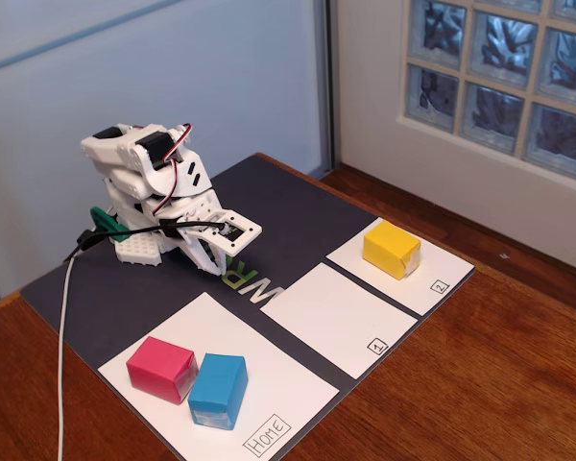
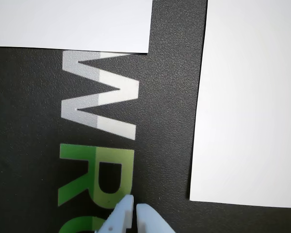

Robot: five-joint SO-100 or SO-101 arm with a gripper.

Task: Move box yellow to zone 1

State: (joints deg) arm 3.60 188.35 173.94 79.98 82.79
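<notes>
From the fixed view I have the arm folded low at the back of the dark mat (image 1: 298, 206), with my gripper (image 1: 232, 233) hanging just above the printed lettering. In the wrist view the gripper (image 2: 135, 209) has its tips pressed together with only a sliver between them, holding nothing.

The yellow box (image 1: 392, 249) sits on the white sheet marked 2 (image 1: 440, 264), at the right end of the mat in the fixed view. Zone 1 (image 1: 334, 317) is the bare sheet just beside it, between that sheet and the Home sheet (image 1: 278, 389).

My worries from here:

- The gripper must spread before it comes down, or the closed tips will shove the box off its sheet toward the wooden desk (image 1: 480, 375).
- The box looks glossy at its ends, so I judge a shallow pinch could slip.
- The two zone sheets lie close together, so a short carry could leave the box across the gap between them.
- The pink block (image 1: 161, 368) and blue block (image 1: 218, 389) are well apart from my path, so I expect no trouble there.
</notes>
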